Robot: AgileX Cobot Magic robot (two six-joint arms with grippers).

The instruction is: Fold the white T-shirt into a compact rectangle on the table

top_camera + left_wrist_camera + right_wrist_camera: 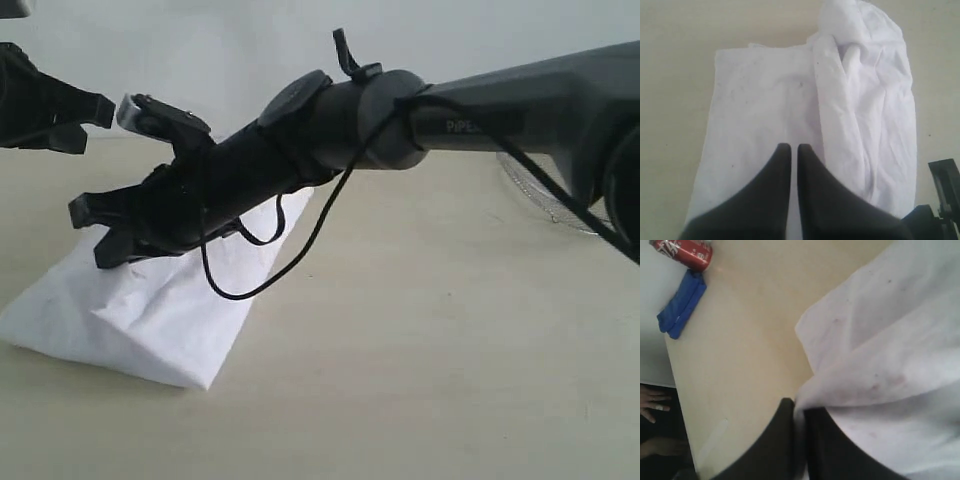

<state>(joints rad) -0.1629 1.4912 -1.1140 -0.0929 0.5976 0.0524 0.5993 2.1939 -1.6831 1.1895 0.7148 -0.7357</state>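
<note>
The white T-shirt [150,310] lies partly folded on the left of the beige table [430,350], with one edge lifted into a tent shape. My right gripper [95,235] reaches across from the right and is shut on that raised edge. In the right wrist view the cloth [890,340] runs in between the dark fingers of the right gripper [800,407]. My left gripper [90,125] hangs at the upper left, above and apart from the shirt. In the left wrist view the left gripper [794,147] is shut and empty over the flat shirt [760,110], whose other side is bunched [865,100].
A round wire-mesh basket [545,190] stands at the back right behind my right arm. A red can [684,251] and a folded blue cloth [682,302] lie near a table edge. A person's hand [652,402] shows beyond that edge.
</note>
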